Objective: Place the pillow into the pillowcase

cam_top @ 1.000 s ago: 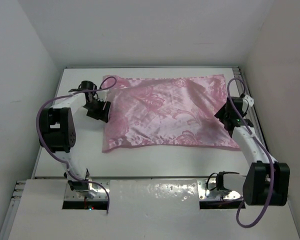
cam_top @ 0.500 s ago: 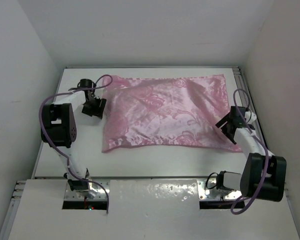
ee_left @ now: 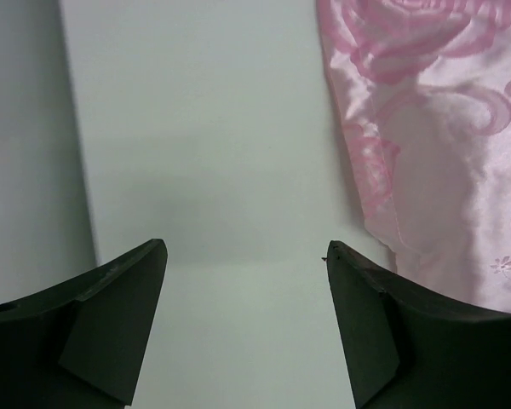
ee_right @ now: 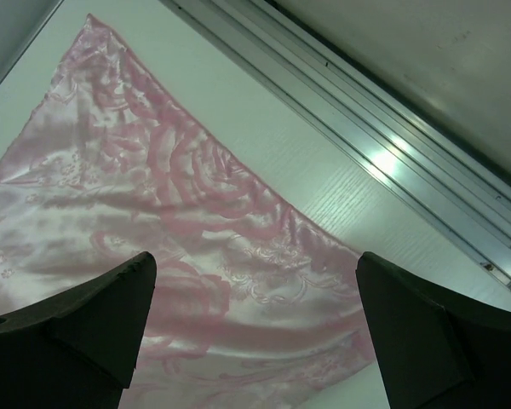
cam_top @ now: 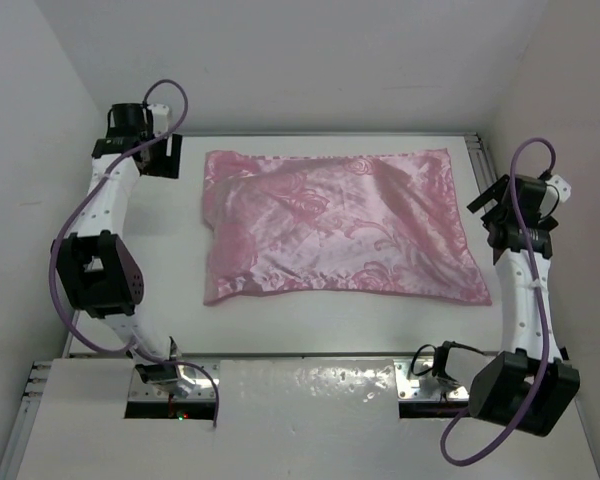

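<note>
**Both arms backing off the pillowcase (cam_top: 330, 225)**

Against the frame half a second back, the left hand (cam_top: 165, 158) is swinging away from the case's left edge toward the far-left corner of the worktop (cam_top: 330, 330). The right hand (cam_top: 490, 208) is lifting off the near-right corner toward the right side. The satin itself is lying as it was.

The pillowcase is spreading across the middle of the worktop, with a plump swell filling its left and centre and the right end lying flatter. No cream cloth of the pillow is showing in any view. I am judging that it is sitting inside, under that swell. Which end is open I cannot tell.

Left hand: fingers standing apart with nothing between them, the case's edge just beside. Right hand: fingers likewise apart and empty, hanging above a corner of the case near the rail (ee_right: 392, 162).

The step is reading as release and retreat. Doing it well is meaning keeping the fingers apart and rising before travelling sideways, so neither is dragging the satin or pulling the pillow back out.
</note>
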Controlling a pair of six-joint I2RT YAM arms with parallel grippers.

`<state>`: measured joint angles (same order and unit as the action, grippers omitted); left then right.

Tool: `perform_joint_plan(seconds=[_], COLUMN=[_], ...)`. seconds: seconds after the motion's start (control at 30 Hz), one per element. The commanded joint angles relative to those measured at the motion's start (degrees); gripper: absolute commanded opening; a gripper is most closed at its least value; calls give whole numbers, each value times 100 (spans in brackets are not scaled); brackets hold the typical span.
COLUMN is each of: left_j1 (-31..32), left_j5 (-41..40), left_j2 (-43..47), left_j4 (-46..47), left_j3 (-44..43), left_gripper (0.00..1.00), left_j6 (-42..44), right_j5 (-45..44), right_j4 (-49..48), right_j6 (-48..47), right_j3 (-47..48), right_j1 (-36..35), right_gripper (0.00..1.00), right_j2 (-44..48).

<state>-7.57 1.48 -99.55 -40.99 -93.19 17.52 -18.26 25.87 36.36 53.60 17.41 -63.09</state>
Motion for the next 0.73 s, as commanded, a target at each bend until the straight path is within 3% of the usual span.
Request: perform_joint_plan(seconds=[0.0,0.2,0.7], left_j1=[-78,-78,-69], left_j5=[-112,-95,-86], left_j2=[409,559,629], left_j4=[-119,-155,-146], left_j3=[-235,-209,-173], left_gripper=[75,75,75], left_j6=[-117,-135,-152], right_j5=[-143,-204,-775], right_j4=[165,-161,-64], right_j6=[-173,-401,-559], right_j3=[89,-219,-272], right_j1=[17,26,34], right_gripper=[99,99,99], right_j2=[270,683,728])
